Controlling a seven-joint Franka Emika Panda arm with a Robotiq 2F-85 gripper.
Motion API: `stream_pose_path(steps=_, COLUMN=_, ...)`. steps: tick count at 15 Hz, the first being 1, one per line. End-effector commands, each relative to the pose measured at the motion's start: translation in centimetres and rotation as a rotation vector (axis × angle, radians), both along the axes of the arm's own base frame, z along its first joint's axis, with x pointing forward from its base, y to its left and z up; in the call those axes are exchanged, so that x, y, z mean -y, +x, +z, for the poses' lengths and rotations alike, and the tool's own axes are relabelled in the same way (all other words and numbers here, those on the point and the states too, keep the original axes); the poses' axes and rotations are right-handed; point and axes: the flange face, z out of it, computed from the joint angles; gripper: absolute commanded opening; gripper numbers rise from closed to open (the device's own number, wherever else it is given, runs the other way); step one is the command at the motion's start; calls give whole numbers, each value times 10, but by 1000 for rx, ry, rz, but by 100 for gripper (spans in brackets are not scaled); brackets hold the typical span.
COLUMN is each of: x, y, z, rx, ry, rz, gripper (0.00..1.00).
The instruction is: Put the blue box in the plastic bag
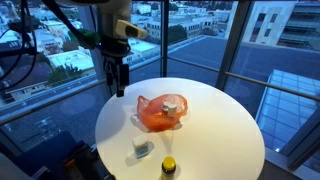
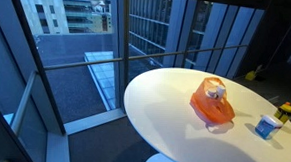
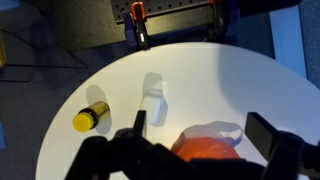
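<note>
The blue box (image 1: 142, 149) stands on the round white table (image 1: 215, 135) near its front edge, also in an exterior view (image 2: 268, 127). In the wrist view (image 3: 153, 100) it looks pale. The orange plastic bag (image 1: 160, 113) lies crumpled at the table's middle, with a small white thing in it, and shows in an exterior view (image 2: 212, 103) too. My gripper (image 1: 118, 76) hangs open and empty above the table's far left side, apart from both. In the wrist view the open fingers (image 3: 200, 120) frame the bag (image 3: 205, 148), with the box beyond it.
A dark bottle with a yellow cap (image 1: 169, 166) stands by the table's front edge near the box, also in an exterior view (image 2: 285, 112) and the wrist view (image 3: 90, 117). Glass window walls (image 1: 230, 50) surround the table.
</note>
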Motion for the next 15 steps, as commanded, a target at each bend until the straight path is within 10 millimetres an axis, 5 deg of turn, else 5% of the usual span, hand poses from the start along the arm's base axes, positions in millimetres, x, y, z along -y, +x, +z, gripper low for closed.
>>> stream_pose_path(steps=1, x=0, y=0, z=0, rx=0, ry=0, rz=0, gripper=100)
stream_pose_path(steps=6, x=1, y=1, z=-2, rx=-1, ry=-2, rz=-1, gripper=100)
stream_pose_path(steps=15, x=27, y=14, z=-49, rx=60, ry=-7, rz=-74, gripper=100)
